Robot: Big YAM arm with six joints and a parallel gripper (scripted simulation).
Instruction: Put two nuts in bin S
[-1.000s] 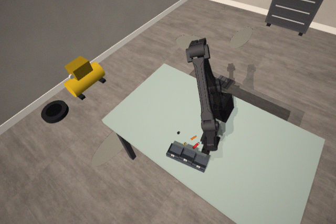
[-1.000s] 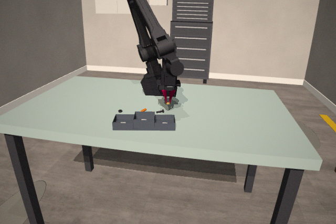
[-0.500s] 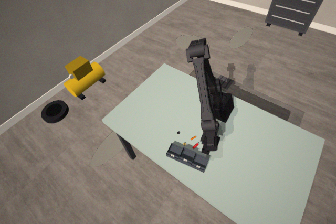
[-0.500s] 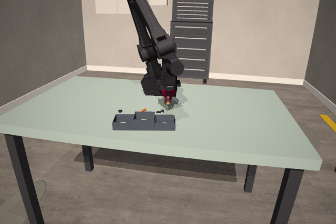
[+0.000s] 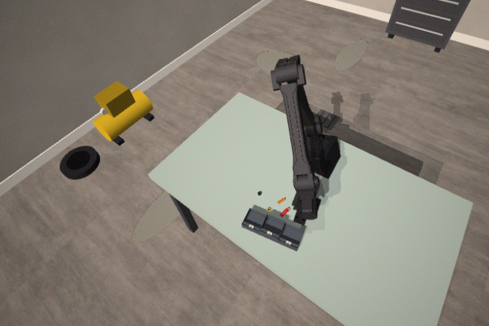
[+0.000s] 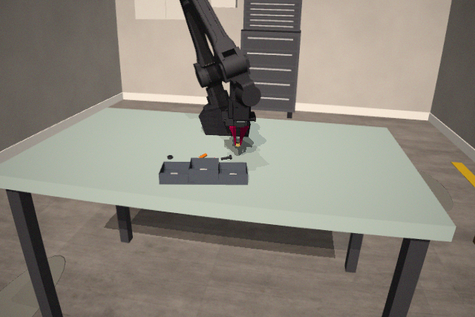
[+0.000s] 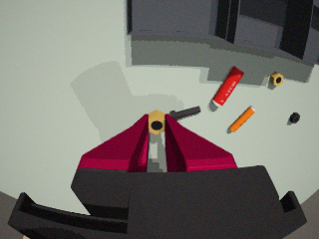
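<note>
My gripper (image 6: pixel 237 142) (image 7: pixel 157 120) is shut on a brass nut (image 6: pixel 237 145) (image 7: pixel 157 116) and holds it above the table, on the robot's side of the bins. A second brass nut (image 5: pixel 268 209) (image 7: pixel 277 79) lies on the table close to the bins. A small black piece, perhaps a nut (image 5: pixel 259 192) (image 6: pixel 170 157) (image 7: pixel 294 118), lies farther out. Three joined dark bins stand in a row: an end bin (image 5: pixel 255 217) (image 6: pixel 174 179), the middle bin (image 6: pixel 202 176) and the other end bin (image 5: pixel 294 234) (image 6: pixel 233 180). Their labels are too small to read, so I cannot tell which is S.
A dark bolt (image 6: pixel 226 157) (image 7: pixel 186 114) lies just beyond the fingertips in the wrist view. A red cylinder (image 5: pixel 284 211) (image 7: pixel 228 87) and an orange stick (image 5: pixel 281 200) (image 6: pixel 202 155) (image 7: pixel 242 119) lie between the bolt and the black piece.
</note>
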